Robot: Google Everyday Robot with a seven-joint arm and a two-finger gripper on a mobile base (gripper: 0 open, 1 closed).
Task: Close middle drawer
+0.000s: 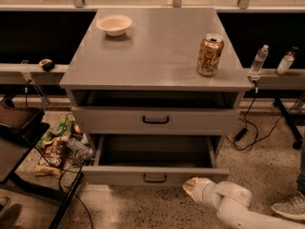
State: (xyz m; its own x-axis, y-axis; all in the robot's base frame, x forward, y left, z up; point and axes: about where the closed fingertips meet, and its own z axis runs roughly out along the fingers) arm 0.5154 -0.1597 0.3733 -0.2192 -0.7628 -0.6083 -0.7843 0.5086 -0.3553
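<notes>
The middle drawer (155,177) is the pulled-out grey drawer low on the cabinet. Its plain grey box interior (155,150) shows and looks empty. Its flat front carries a small black bar handle (155,178). My gripper (190,185) sits at the end of the white arm (228,202), at the lower right of the view. It is right against the right end of the drawer front, near its bottom edge. Above this drawer is a taller grey drawer front (156,120) with a larger black handle, with a dark gap over it.
The cabinet top (157,51) holds a white bowl (114,24) and a golden can (210,55). Snack bags and cables (59,144) lie on the floor at the left, beside a dark stand (19,128). A person's shoe (290,206) is at the right. Bottles (259,60) stand on the right ledge.
</notes>
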